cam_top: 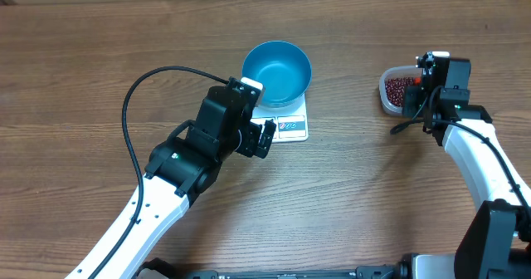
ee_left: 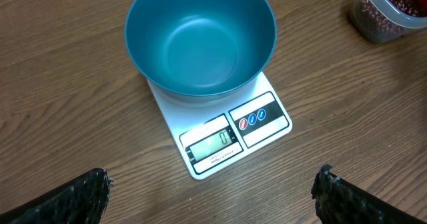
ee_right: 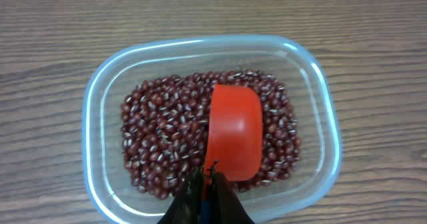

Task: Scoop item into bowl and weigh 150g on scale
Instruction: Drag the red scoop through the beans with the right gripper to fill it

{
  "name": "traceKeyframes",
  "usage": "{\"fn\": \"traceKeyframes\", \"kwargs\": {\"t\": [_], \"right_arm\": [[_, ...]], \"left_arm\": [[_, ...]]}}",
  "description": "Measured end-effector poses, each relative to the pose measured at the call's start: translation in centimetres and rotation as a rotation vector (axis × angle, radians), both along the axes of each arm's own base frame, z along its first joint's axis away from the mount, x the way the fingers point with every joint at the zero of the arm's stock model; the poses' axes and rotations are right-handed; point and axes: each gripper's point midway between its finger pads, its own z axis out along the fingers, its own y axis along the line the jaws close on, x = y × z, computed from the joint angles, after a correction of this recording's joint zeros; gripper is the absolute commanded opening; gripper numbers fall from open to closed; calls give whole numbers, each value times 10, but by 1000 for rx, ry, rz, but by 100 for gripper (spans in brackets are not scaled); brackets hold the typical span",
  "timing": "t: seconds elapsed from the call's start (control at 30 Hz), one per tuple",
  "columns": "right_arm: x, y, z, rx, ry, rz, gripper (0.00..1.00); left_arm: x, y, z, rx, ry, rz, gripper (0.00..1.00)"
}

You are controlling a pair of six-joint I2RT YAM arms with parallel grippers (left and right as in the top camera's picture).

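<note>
The blue bowl (cam_top: 277,73) (ee_left: 200,44) stands empty on the white scale (cam_top: 292,129) (ee_left: 263,127), whose display shows 0. My left gripper (cam_top: 264,138) (ee_left: 212,176) hovers just in front of the scale, open wide with nothing between its fingers. At the right, dark red-brown beans (cam_top: 400,87) (ee_right: 157,134) fill the bottom of a clear plastic tub (cam_top: 385,94) (ee_right: 93,111). My right gripper (cam_top: 417,96) (ee_right: 208,174) is over the tub, shut on the handle of a red-orange scoop (ee_right: 233,134) whose cup rests among the beans.
The left arm's black cable (cam_top: 133,96) loops over the wooden table (cam_top: 83,55) to the left of the bowl. The tub sits near the table's right side, well apart from the scale.
</note>
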Motion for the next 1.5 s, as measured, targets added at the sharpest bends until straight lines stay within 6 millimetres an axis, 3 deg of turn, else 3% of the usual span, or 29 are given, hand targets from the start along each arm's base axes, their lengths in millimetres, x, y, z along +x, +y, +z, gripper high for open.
{"fn": "traceKeyframes", "kwargs": {"t": [0.33,0.73,0.97,1.5], "right_arm": [[-2,6,-2,48,7,25,4],[0,-13,-8,244,-13,2,4],[0,-4,-21,318,14,28,4],[0,10,-22,392,17,71,4]], "left_arm": [[0,0,0,0,0,0,100],[0,0,0,0,0,0,100],[0,0,0,0,0,0,100],[0,0,0,0,0,0,100]]}}
